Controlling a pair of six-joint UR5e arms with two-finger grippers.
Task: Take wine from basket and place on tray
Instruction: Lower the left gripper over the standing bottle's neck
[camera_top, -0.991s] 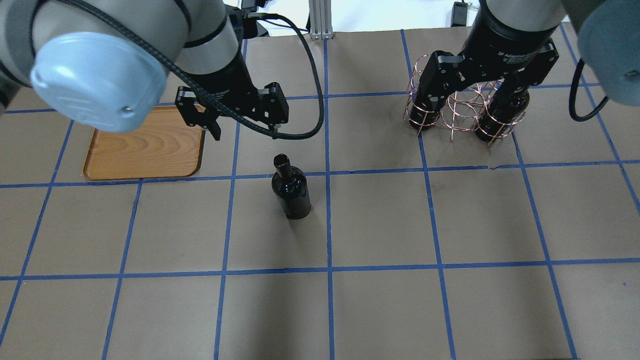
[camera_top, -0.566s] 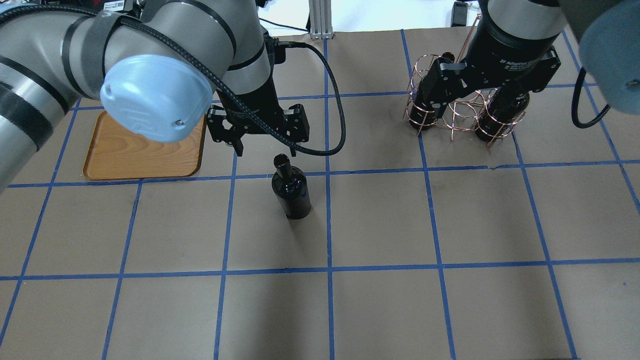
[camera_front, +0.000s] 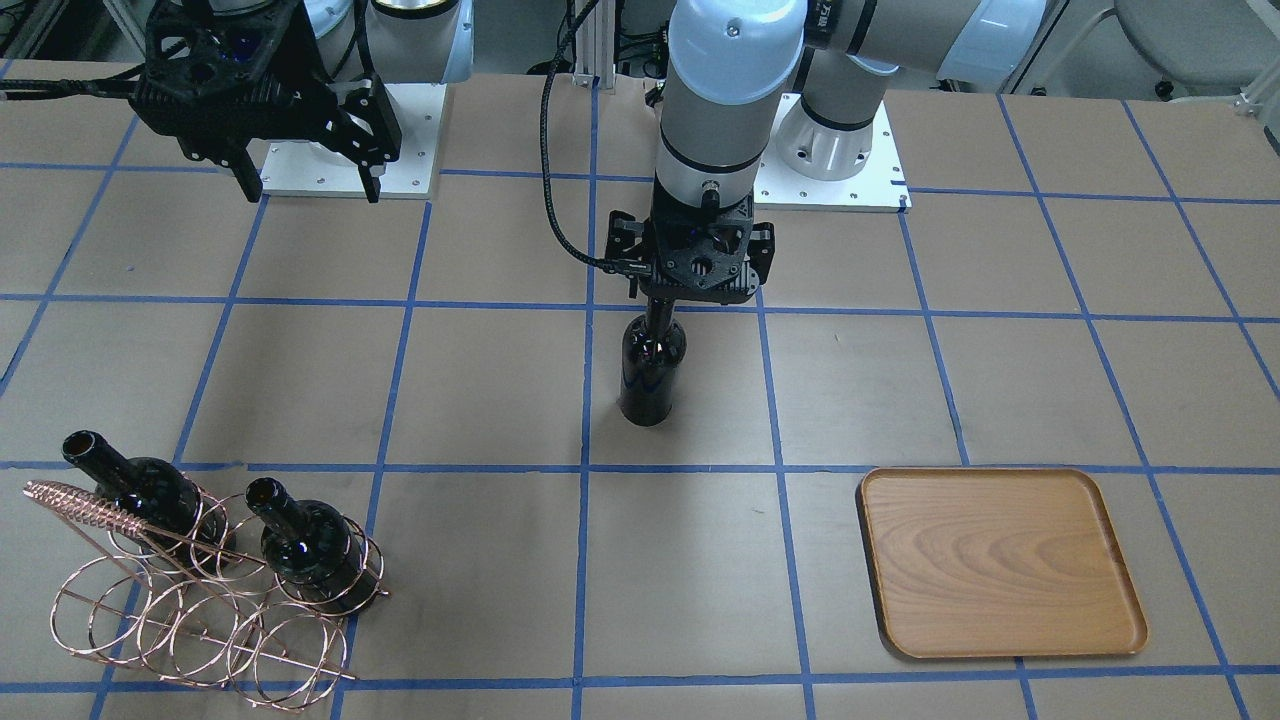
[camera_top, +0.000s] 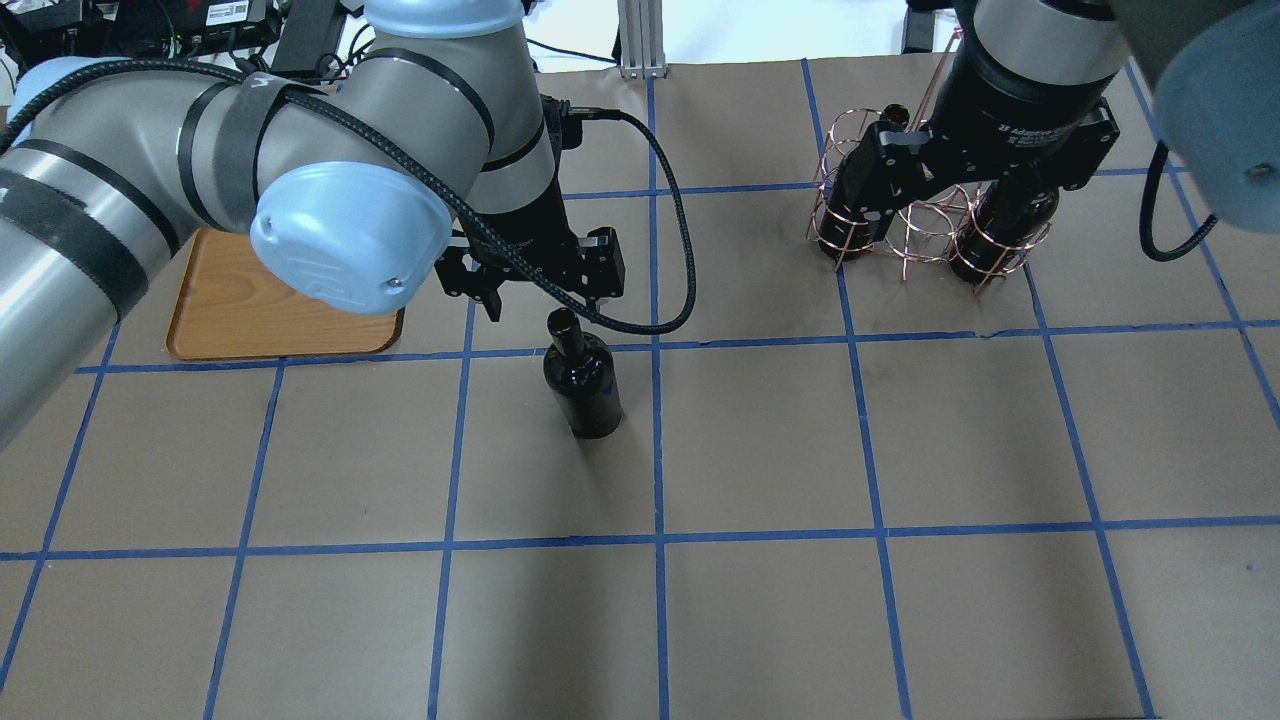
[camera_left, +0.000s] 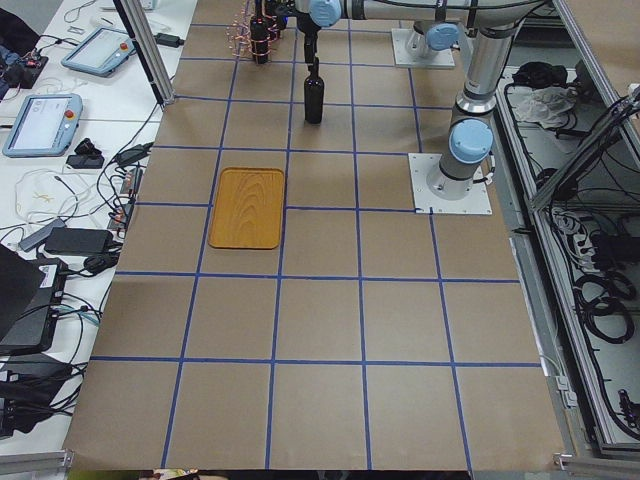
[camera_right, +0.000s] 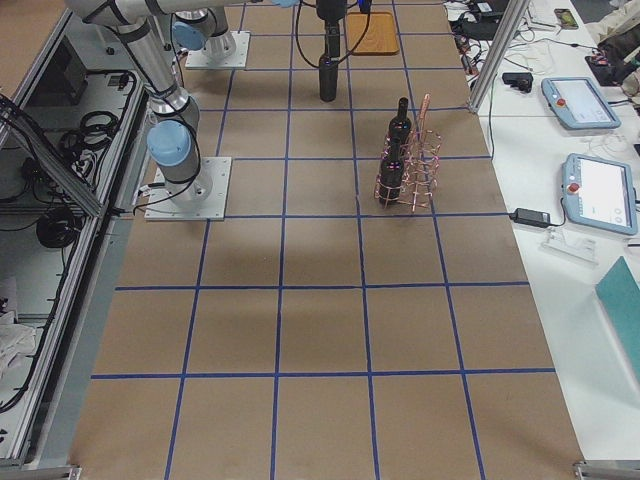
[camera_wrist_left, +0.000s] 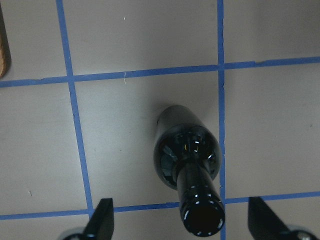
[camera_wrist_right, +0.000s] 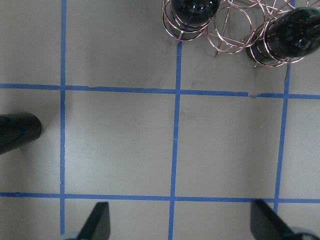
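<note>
One dark wine bottle stands upright on the table's middle, also in the overhead view. My left gripper hangs open right over its neck. In the left wrist view the bottle mouth sits between the spread fingertips, untouched. The copper wire basket holds two more bottles. My right gripper is open and empty, raised near the robot's side of the basket. The wooden tray lies empty.
The table is covered in brown paper with a grid of blue tape lines. The tray lies about one grid square from the standing bottle, partly under my left arm in the overhead view. The arms' white base plates sit at the robot's edge.
My left gripper has moved from beside the tray rightward to above the standing bottle's neck, still open. The right gripper has shifted slightly near the basket. The bottles have not moved.
</note>
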